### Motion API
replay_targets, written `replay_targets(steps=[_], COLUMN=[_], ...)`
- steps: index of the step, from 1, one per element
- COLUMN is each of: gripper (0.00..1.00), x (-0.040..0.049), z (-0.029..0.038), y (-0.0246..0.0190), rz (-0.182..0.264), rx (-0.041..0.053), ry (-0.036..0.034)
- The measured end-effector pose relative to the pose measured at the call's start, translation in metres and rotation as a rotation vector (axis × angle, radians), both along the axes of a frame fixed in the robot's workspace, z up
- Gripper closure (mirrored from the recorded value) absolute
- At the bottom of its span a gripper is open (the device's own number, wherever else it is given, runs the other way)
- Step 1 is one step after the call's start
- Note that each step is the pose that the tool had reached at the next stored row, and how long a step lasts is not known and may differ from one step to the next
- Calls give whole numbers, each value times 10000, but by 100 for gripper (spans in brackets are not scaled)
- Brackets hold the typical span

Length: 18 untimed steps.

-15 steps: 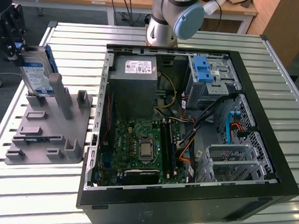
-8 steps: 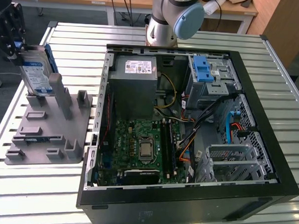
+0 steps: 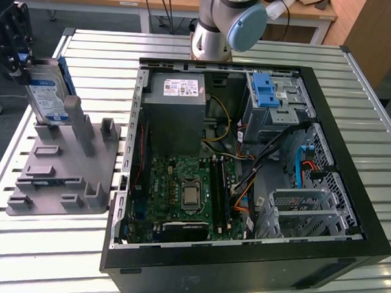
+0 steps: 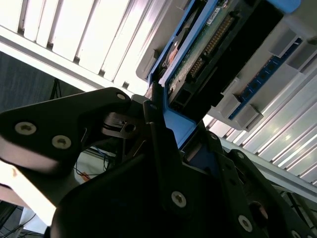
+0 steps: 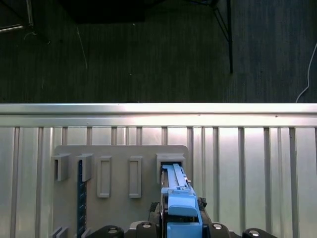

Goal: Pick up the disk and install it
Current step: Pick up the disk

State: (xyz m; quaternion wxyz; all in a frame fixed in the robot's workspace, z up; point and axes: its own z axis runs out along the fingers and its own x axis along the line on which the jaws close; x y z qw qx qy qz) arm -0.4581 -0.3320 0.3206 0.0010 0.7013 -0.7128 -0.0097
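One-armed work, upper left of the exterior view. Clamps the disk (image 3: 47, 93) by its blue plastic rails with the black gripper (image 3: 22, 62), closed on it. Holds the flat silver rectangle upright, white-and-blue label showing, low edge at a slot of the matte grey fixture (image 3: 58, 179) on the ribbed metal tabletop (image 3: 42, 247). Shows blue rail between angular fingers (image 4: 158, 146) in the second wrist view.

The disk (image 3: 47, 91) stands upright on its edge at the exterior view's upper left: silver, with a white, blue-banded label showing and blue side rails.
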Motion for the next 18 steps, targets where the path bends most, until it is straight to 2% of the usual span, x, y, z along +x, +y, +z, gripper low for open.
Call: replay_targets(steps=[3,12,18], gripper=[64,64,64], x=[0,0,0], z=[30,54,108], y=[0,0,2], rz=[0,0,0], rx=[-1,-1,-2], ry=[1,1,1])
